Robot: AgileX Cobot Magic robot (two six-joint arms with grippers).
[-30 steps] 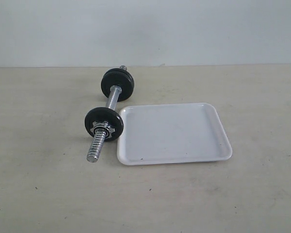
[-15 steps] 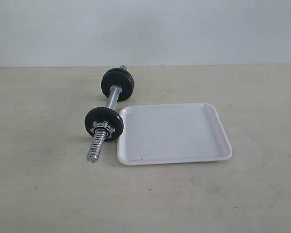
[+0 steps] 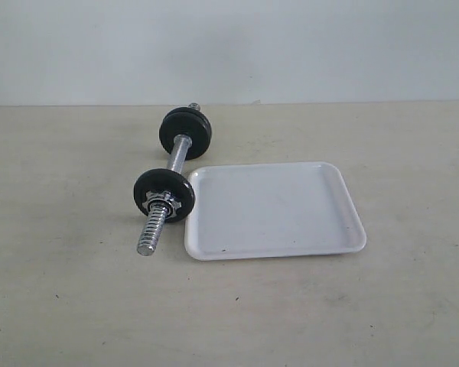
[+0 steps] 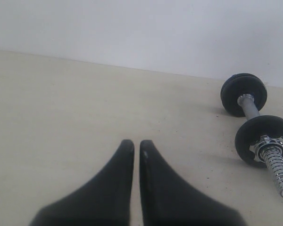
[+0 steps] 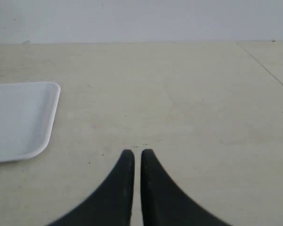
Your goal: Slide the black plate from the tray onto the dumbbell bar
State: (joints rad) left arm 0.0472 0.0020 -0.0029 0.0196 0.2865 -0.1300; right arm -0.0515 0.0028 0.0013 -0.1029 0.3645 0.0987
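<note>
The tray (image 3: 275,214) holds nothing. Every black disc we can see is on the bar (image 3: 180,153), which lies on the bench (image 3: 76,298) just beside the tray's left edge. We take the plate (image 3: 186,131) to be one of the far pair, though we cannot tell it for sure from the near disc (image 3: 164,195). By that reading the task looks finished.

The left pincer (image 4: 137,143) is pressed together, holds nothing and is well apart from the bar. The right pincer (image 5: 137,152) is also pressed together, over bare bench near the tray's corner.

The risks we judge are small. The bar rests on round discs, so a brush from either arm could roll it. A collar (image 4: 269,147) backs the near disc, but we cannot make one out at the far end. Tipping the bar that way could let the far discs slide off.
</note>
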